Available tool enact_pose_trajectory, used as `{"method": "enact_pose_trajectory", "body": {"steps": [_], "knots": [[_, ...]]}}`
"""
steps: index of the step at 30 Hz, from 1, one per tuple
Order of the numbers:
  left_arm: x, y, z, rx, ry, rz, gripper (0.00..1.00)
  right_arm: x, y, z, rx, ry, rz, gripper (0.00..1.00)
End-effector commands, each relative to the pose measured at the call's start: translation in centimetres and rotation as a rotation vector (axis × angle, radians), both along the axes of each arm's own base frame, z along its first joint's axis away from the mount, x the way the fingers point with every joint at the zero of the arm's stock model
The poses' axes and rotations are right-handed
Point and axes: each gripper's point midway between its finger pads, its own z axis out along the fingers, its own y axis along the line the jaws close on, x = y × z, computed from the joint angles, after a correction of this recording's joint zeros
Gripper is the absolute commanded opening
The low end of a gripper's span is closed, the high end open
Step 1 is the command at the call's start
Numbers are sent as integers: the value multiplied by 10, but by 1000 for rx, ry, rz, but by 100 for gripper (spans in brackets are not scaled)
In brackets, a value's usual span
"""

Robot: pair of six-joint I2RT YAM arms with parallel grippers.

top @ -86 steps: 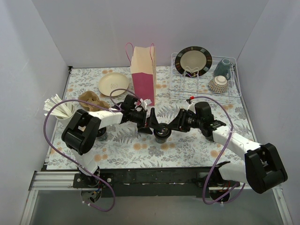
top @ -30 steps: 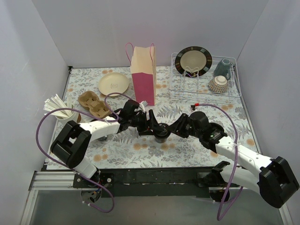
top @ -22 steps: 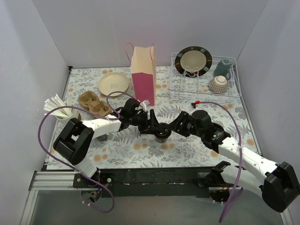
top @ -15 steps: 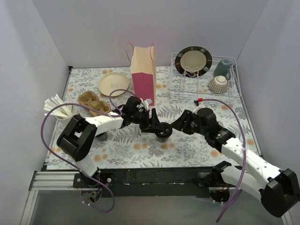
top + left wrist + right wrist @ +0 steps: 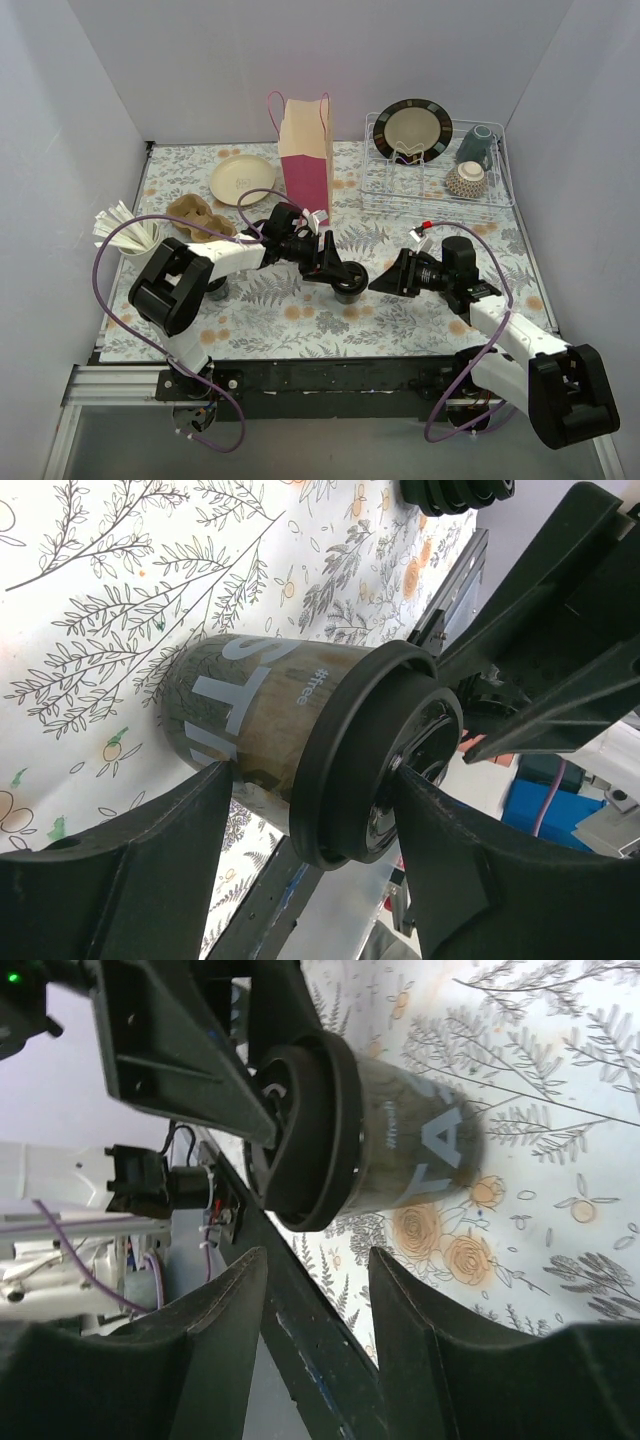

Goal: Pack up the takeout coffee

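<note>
The takeout coffee [image 5: 347, 285] is a small black cup with a black lid. It stands on the flowered mat in front of the paper bag [image 5: 306, 160]. My left gripper [image 5: 335, 268] reaches over it from the left. In the left wrist view one finger [image 5: 440, 850] lies on the lid [image 5: 350, 750], and the other finger [image 5: 150, 870] rests against the cup wall [image 5: 240, 715], but the left gripper [image 5: 310, 772] is still part open. My right gripper [image 5: 383, 281] hangs a short way right of the cup. It is open [image 5: 318, 1260] with nothing between its fingers, and the cup [image 5: 400, 1150] shows beyond them.
The pink and tan paper bag stands upright behind the cup. A cream plate [image 5: 243, 180], a cardboard cup carrier [image 5: 200, 215] and a cup of white sticks [image 5: 125, 235] lie to the left. A wire dish rack [image 5: 437, 190] with crockery stands at the back right.
My right gripper has drawn back to the right, away from the cup, and now stands apart from it. My left gripper has stayed at the cup, its jaws a little narrower.
</note>
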Motion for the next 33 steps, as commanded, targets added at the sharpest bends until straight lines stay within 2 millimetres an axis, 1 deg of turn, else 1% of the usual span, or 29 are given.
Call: {"method": "enact_pose_trajectory", "body": {"steps": [1,4,9,16,23,31,33], "knots": [[-21,35,-70,246,91,23,61,-1,9,20,86,-105,97,54],[-23,36,-73,250,99,20,61,-2,11,15,98,-97,121,53],[-24,37,-77,255,110,14,61,1,13,7,87,-82,137,50],[-25,38,-82,264,118,9,60,11,12,-1,56,-61,108,45],[-28,40,-86,271,125,2,59,17,13,-3,45,-61,95,40],[-28,40,-89,274,129,-4,59,26,13,0,37,-72,75,36],[-28,39,-90,275,133,-6,58,27,12,-4,25,-56,64,34]]}}
